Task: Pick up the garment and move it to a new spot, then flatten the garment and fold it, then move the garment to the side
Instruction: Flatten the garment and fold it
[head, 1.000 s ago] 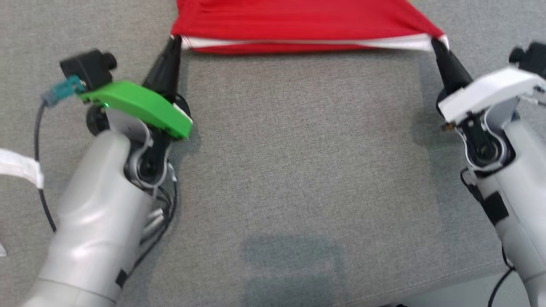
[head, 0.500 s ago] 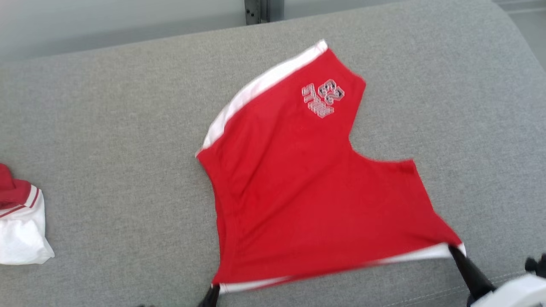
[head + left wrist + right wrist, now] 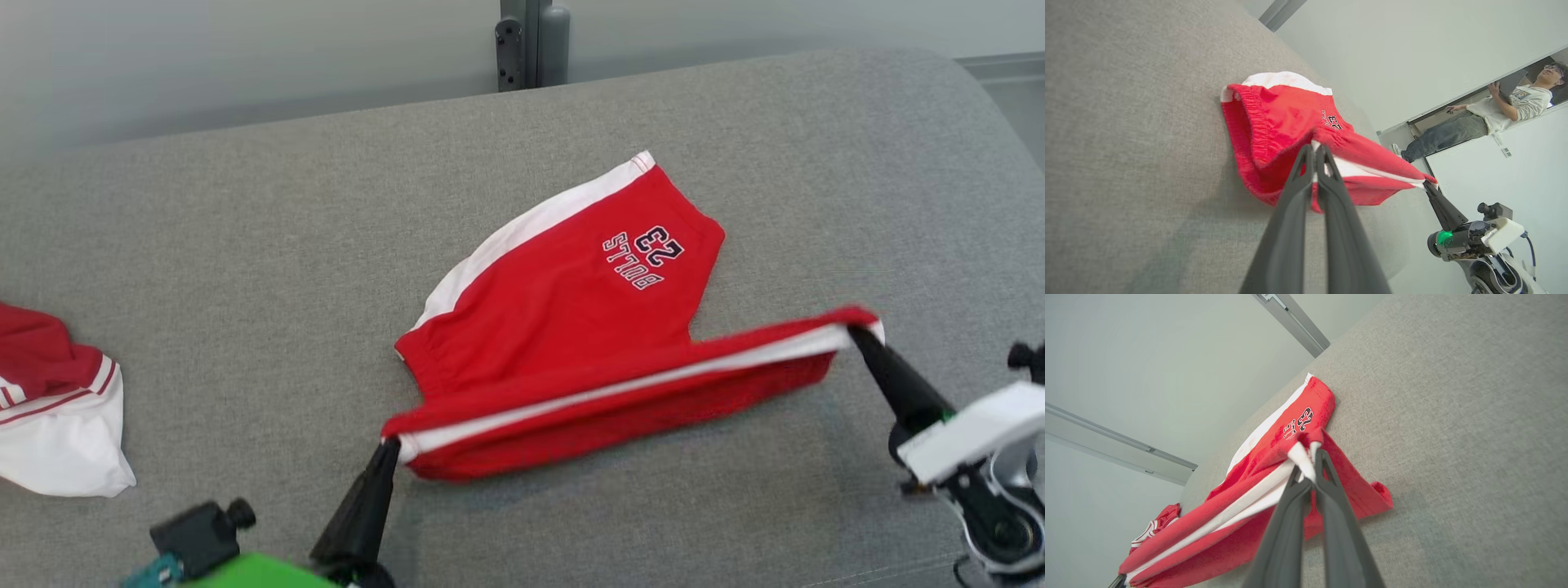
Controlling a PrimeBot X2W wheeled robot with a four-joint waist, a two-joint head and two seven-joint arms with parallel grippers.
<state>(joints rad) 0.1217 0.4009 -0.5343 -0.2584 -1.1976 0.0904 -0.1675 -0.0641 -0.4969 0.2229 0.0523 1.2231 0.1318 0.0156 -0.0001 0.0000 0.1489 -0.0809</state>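
Observation:
The garment (image 3: 563, 327) is a pair of red shorts with white side stripes and a "23" print, lying on the grey cushion (image 3: 245, 269). Its near edge is lifted and stretched between my two grippers, folding over toward the far leg. My left gripper (image 3: 390, 445) is shut on the left end of that edge; its wrist view shows the fingertips pinching the red cloth (image 3: 1274, 122) at my left gripper (image 3: 1314, 149). At the right end, my right gripper (image 3: 853, 331) is shut on the white-striped corner, seen up close as my right gripper (image 3: 1310, 455) on the garment (image 3: 1257, 457).
A second red and white garment (image 3: 57, 408) lies crumpled at the cushion's left edge, also (image 3: 1155, 524). A grey post (image 3: 531, 41) stands behind the cushion. A person (image 3: 1486, 118) stands beyond a doorway in the left wrist view.
The camera has tilted up from the arms to the whole garment. Both grippers have lifted the near edge and carried it away from me, over the garment.

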